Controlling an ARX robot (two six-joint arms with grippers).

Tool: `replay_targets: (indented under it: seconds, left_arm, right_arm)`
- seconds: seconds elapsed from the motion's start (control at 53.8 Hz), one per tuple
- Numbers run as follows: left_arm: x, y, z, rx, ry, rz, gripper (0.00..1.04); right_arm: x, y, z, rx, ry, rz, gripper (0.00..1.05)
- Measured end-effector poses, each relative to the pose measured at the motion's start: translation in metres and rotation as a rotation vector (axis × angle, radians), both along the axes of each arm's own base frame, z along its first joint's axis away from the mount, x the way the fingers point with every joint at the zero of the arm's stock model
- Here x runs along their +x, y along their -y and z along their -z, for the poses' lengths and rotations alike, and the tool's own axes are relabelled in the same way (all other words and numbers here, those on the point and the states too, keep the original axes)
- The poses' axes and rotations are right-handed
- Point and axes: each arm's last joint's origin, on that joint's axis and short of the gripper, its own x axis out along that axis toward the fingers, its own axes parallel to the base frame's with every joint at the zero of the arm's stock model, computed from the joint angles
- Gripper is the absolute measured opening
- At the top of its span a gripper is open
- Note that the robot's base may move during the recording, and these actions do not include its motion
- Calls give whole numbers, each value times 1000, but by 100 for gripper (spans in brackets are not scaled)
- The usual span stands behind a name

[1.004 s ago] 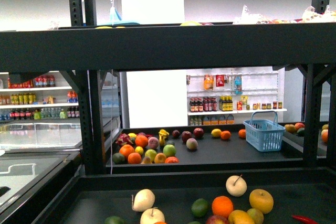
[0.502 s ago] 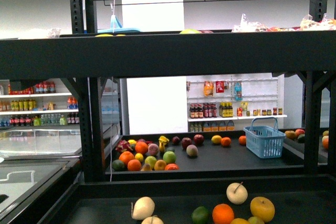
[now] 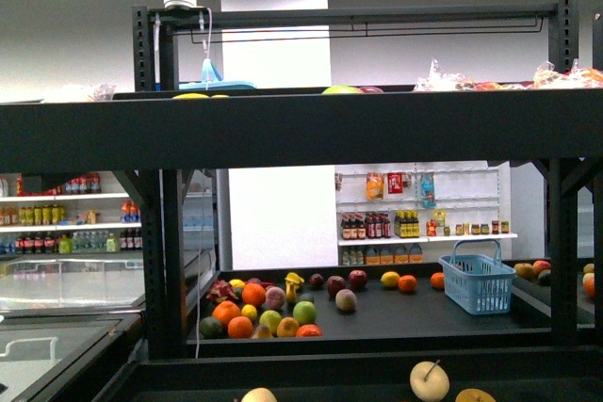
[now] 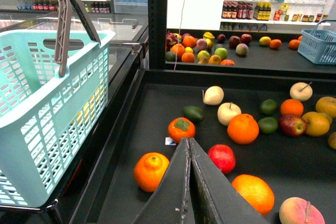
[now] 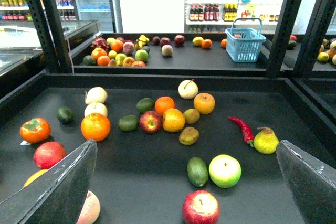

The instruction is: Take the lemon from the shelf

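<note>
The shelf point(image 3: 301, 129) is a black metal-framed stand with dark trays. On its upper tier only a sliver of bright yellow fruit point(image 3: 191, 95) shows above the front edge, left of a yellow-green fruit point(image 3: 341, 89); I cannot tell whether it is the lemon. Another plain yellow fruit point(image 3: 389, 279) lies on the far stand beside an orange. Neither arm shows in the front view. My left gripper point(image 4: 189, 142) is shut and empty above oranges on the lower tray point(image 4: 131, 129). My right gripper point(image 5: 186, 145) is wide open and empty above the same tray point(image 5: 294, 108).
A teal basket point(image 4: 47, 93) hangs close beside the left gripper. A blue basket point(image 3: 479, 280) stands on the far stand. Apples, oranges, an avocado point(image 5: 197, 171), a red chilli point(image 5: 241, 127) and a pear point(image 5: 266, 141) lie on the lower tray. Black uprights point(image 5: 283, 19) flank it.
The front view has risen. The lower tray's fruit has slid down almost out of the picture, and more of the upper tier and its top frame shows.
</note>
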Motion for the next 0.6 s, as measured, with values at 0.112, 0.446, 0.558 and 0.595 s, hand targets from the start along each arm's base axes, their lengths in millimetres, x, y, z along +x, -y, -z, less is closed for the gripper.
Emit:
replay_targets:
  seconds: [0.112, 0.446, 0.558, 0.595]
  left_arm:
    - [0, 0, 0, 0, 4, 0, 3]
    - [0, 0, 0, 0, 4, 0, 43]
    - [0, 0, 0, 0, 4, 1, 64]
    - [0, 0, 0, 0, 4, 1, 72]
  right_arm:
    - [0, 0, 0, 0, 0, 0, 102]
    - [0, 0, 0, 0, 0, 0, 102]
    - [0, 0, 0, 0, 0, 0, 102]
    - [0, 0, 0, 0, 0, 0, 102]
